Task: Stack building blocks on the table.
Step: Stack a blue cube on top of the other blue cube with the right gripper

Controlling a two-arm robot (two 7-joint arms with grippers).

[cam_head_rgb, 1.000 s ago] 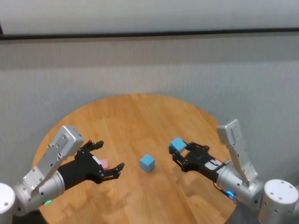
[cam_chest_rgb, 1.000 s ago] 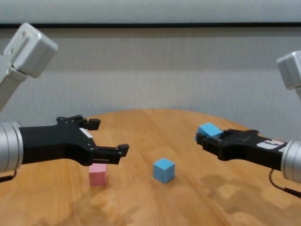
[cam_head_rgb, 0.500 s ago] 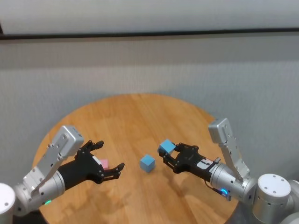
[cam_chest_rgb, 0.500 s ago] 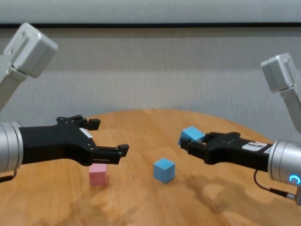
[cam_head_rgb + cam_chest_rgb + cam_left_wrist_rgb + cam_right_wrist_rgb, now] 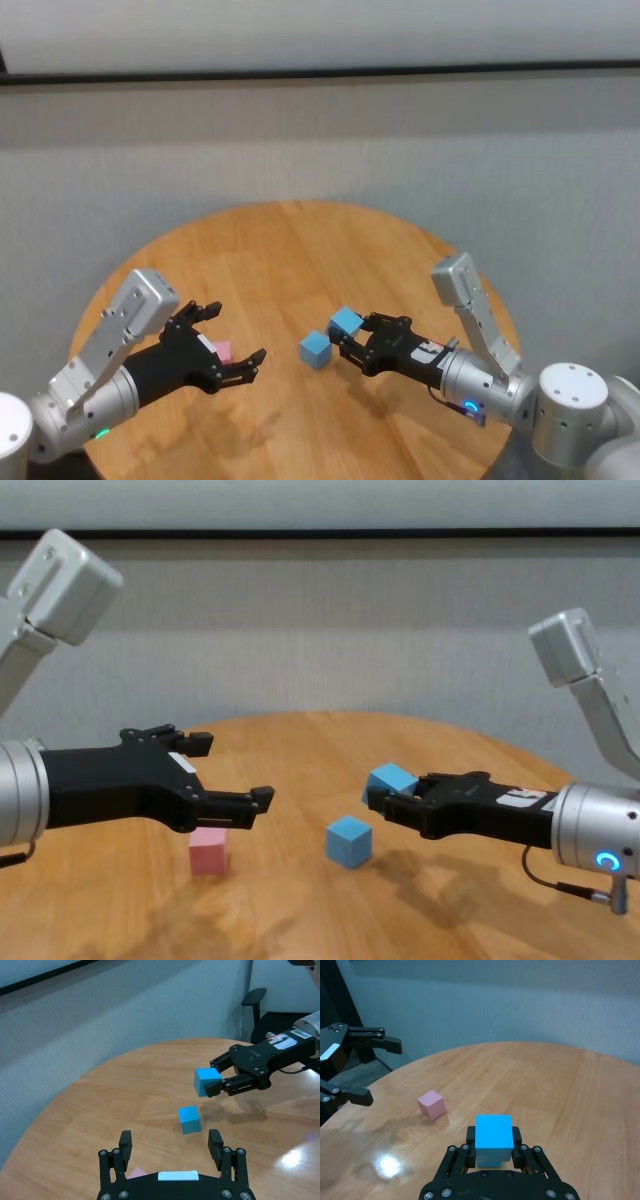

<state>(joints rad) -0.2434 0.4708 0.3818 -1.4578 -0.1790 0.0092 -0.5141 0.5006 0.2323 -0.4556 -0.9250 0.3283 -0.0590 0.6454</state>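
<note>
**Blue cube held up next to the other one**

Round wooden surface (image 5: 290,250) fills mid-frame. Left tool (image 5: 228,345), lower left, fingers spread wide over the pink cube (image 5: 222,351). Right tool (image 5: 345,342), lower right of centre, is pinching a blue cube (image 5: 346,322) in the air, just up-right of the second blue cube (image 5: 315,349) sitting mid-frame.

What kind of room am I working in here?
Probably an office or lab corner. A round wooden table stands by a plain grey wall, and an office chair shows behind the right gripper, which holds a blue block.
</note>
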